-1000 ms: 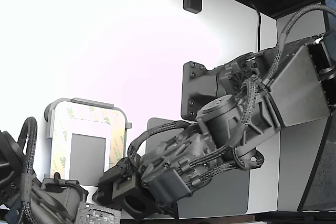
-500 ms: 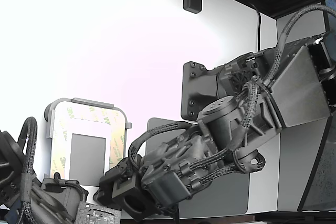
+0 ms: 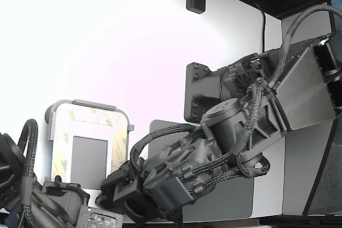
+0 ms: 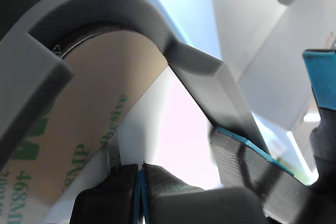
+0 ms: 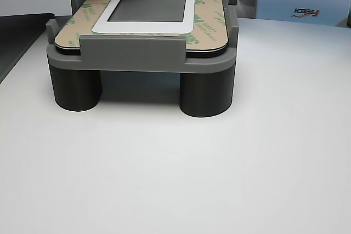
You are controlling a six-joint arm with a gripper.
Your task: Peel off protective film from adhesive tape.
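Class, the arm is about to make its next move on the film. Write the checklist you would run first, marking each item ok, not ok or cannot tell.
1. White plate seated flat inside the grey holder: ok.
2. Holder standing level on the table: ok.
3. Protective film lying flat, no corner lifted: ok in the other view.
4. Gripper close to the film's edge at the holder's corner: ok.
5. Film edge caught between the gripper's pads: cannot tell.
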